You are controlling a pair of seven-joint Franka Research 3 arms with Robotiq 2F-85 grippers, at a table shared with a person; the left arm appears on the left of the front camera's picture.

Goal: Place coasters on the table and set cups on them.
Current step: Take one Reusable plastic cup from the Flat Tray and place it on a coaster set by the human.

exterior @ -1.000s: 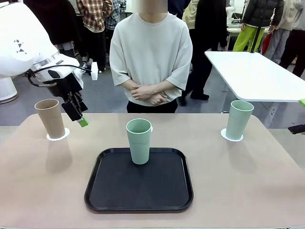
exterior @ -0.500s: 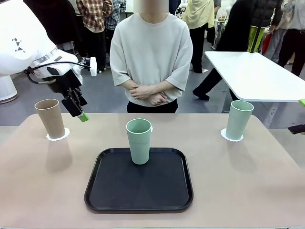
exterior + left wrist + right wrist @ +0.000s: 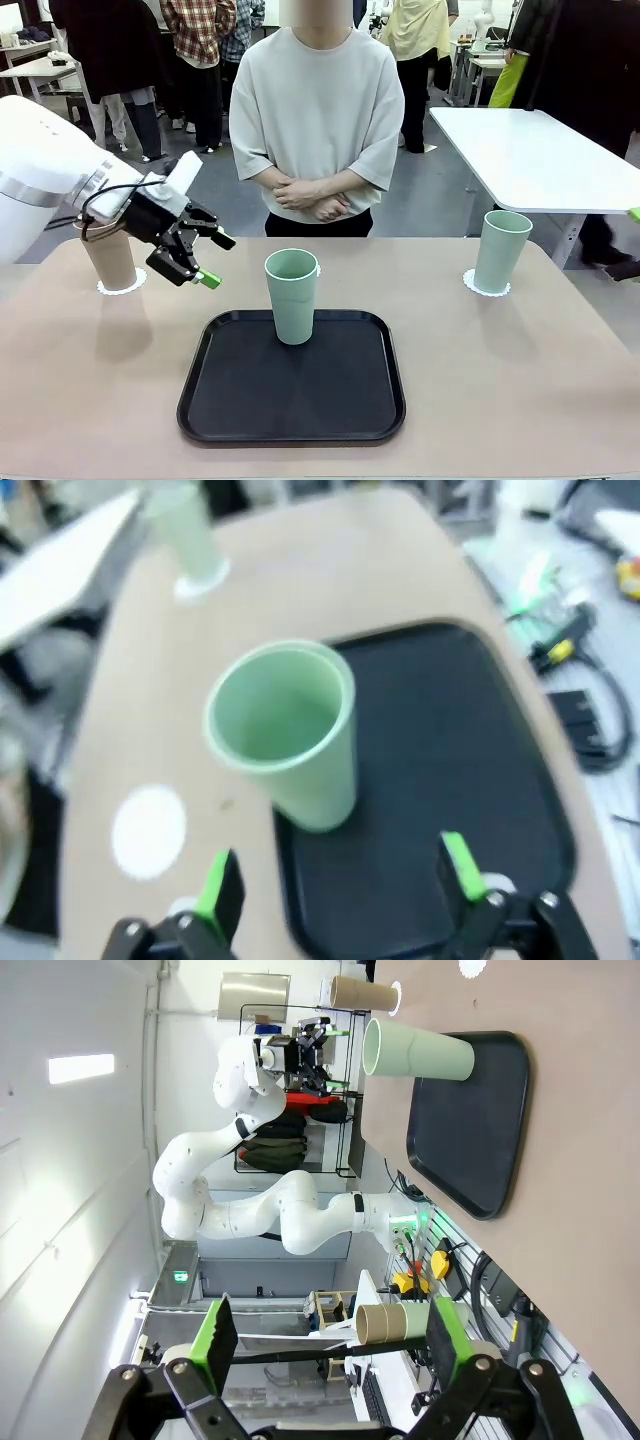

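1. Target: the middle mint cup [image 3: 292,296] stands upright on the black tray [image 3: 290,405], at its far edge. Its mouth is up and its long axis is vertical.
2. Other cups: the brown cup [image 3: 108,258] stands on the left coaster [image 3: 122,284] and the right mint cup [image 3: 500,250] on the right coaster [image 3: 487,287]. Both coasters lie on the table [image 3: 90,380].
3. Destination: the free coaster [image 3: 148,827] lies flat and bare on the table, just beside the tray and near the middle mint cup.
4. Left gripper [image 3: 218,262]: the jaws are spread wide and hold nothing. It hangs between the brown cup and the middle mint cup.
5. Governing relation: in the left wrist view the middle mint cup stands ahead, left of centre between the pads [image 3: 222,885] and clear of both. The approach line is oblique, from above and from the robot's left.
6. Right gripper [image 3: 328,1335]: the jaws are wide and empty. The left arm is judged nearer.
7. Caution: the cup is tall and tapered, so an off-centre closure may tip it.
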